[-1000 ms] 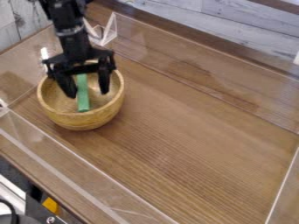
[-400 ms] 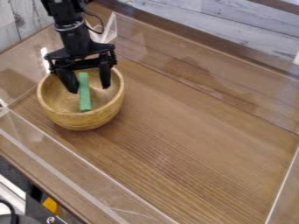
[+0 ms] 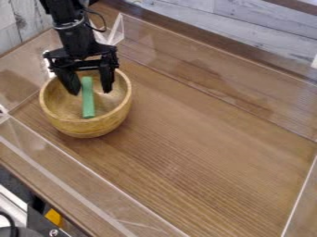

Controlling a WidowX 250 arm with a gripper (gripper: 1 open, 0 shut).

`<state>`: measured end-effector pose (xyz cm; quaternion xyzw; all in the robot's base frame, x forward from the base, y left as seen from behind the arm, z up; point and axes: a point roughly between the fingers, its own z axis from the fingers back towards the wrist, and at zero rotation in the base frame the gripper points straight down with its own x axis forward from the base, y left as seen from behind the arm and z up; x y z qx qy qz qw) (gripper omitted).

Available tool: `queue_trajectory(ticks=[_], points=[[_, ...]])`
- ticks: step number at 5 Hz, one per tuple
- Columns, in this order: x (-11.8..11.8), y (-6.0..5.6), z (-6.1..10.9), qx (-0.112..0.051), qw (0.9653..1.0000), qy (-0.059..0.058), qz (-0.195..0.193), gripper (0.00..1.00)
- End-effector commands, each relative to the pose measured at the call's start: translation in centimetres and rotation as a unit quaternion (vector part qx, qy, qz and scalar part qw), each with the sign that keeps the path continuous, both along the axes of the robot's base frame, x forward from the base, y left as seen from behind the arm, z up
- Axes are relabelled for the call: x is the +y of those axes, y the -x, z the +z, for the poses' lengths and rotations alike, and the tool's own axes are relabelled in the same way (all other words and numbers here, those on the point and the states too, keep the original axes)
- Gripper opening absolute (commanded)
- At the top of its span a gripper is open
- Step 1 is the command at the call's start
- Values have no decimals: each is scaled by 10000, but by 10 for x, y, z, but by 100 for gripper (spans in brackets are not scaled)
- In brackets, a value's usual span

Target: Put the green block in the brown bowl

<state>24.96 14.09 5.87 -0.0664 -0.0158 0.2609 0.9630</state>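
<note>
So the green block (image 3: pixel 88 96) was found lying inside the brown bowl (image 3: pixel 84 118), leaned against its 12 o'clock wall. The hand (image 3: pixel 82 81) was spread fully open above it, nothing gripped, so probably already dropped.

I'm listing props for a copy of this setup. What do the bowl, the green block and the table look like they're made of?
Bowl: light-brown wood, grain visible, thick rim, matte.
Green block: even mid-green, flat faces; painted wood or plastic, can't tell which.
Table: brown wood or wood-look laminate, long grain lines, with a slight sheen.
</note>
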Motion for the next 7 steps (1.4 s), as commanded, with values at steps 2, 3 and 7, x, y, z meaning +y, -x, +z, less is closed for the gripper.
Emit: queue_trajectory(ticks=[2,3,7], points=[[-5,-10,13,-205,9992,-163,310,100],[-8,-12,9,-219,9994,-176,221,100],[-18,-11,5,-291,9990,-198,-275,100]])
